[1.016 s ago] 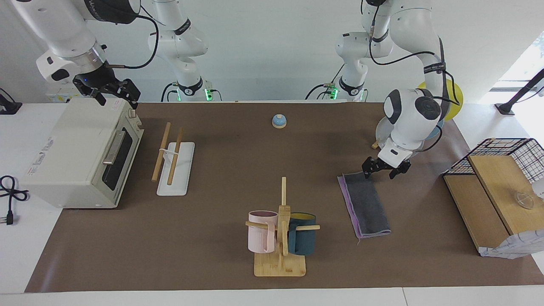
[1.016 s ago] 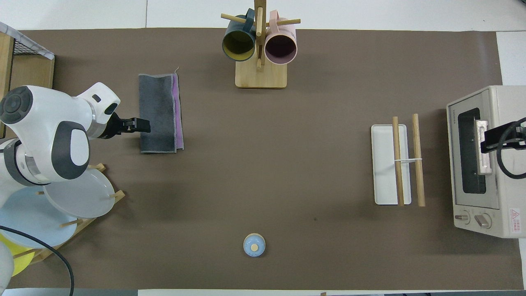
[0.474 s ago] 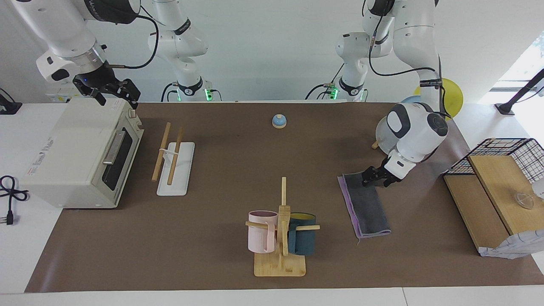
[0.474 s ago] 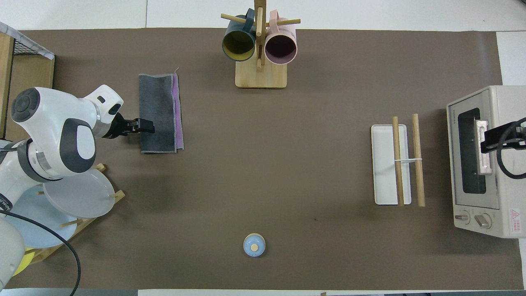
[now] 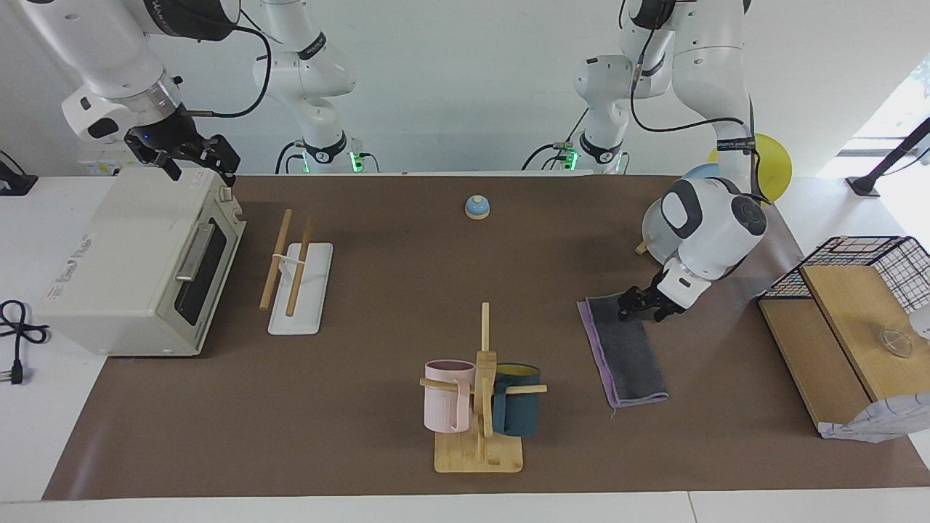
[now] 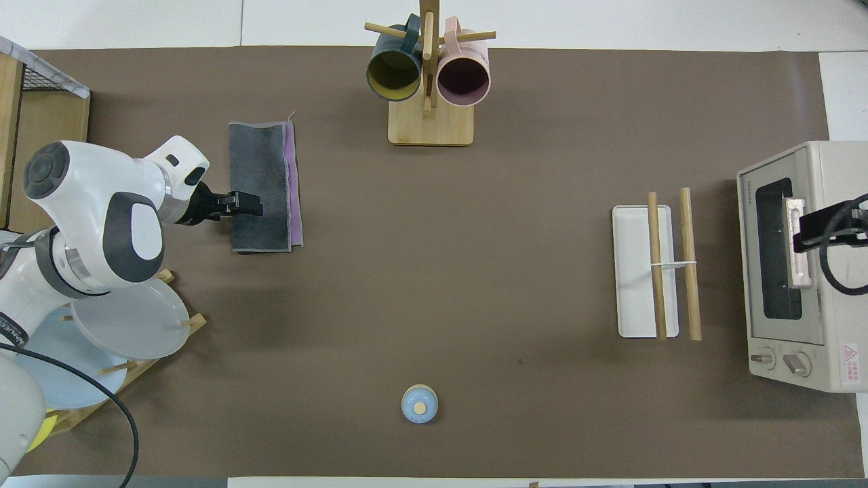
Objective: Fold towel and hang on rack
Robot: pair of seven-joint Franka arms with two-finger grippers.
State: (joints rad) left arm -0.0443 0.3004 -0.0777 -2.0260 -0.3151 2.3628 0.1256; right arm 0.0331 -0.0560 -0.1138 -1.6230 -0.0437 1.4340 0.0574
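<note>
The towel (image 5: pixel 631 356) (image 6: pixel 264 176) lies folded on the brown mat, dark grey face up, with a purple strip showing along its edge toward the right arm's end. My left gripper (image 5: pixel 641 308) (image 6: pixel 248 202) is open and low over the towel's edge toward the left arm's end, at the half nearer the robots. Whether it touches the cloth I cannot tell. The rack (image 5: pixel 289 261) (image 6: pixel 670 264), two wooden rods over a white base, stands beside the toaster oven. My right gripper (image 5: pixel 195 161) (image 6: pixel 804 233) waits open above the oven.
A bamboo mug stand (image 5: pixel 479 454) with a pink and a dark mug stands near the mat's edge farthest from the robots. A blue bell (image 5: pixel 477 207) sits near the robots. The toaster oven (image 5: pixel 131 269), a plate stand (image 6: pixel 122 325) and a wire basket (image 5: pixel 872 261) flank the mat.
The left gripper has come down and slid in over the towel's edge. The towel and the right arm have not moved.
</note>
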